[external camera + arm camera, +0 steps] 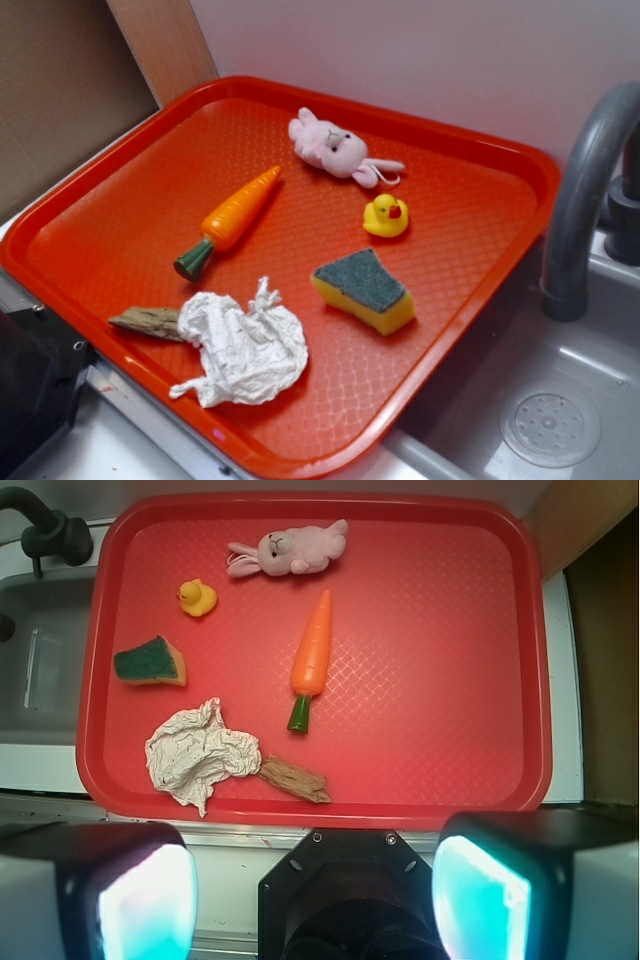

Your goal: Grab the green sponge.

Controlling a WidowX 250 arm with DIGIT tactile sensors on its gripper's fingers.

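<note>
Beside the small yellow rubber duck [197,597] we found the yellow foam sponge with green scouring top [149,661], ahead-left of our wide-spread gripper [315,895], long axis crosswise.

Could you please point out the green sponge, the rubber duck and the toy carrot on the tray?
green sponge [360,279]: exterior view, on its dark green scouring top.
rubber duck [383,216]: exterior view, on its yellow body.
toy carrot [313,648]: wrist view, on its orange shaft.

black gripper [315,890] (two screws) — pale teal pads [148,900]
</note>
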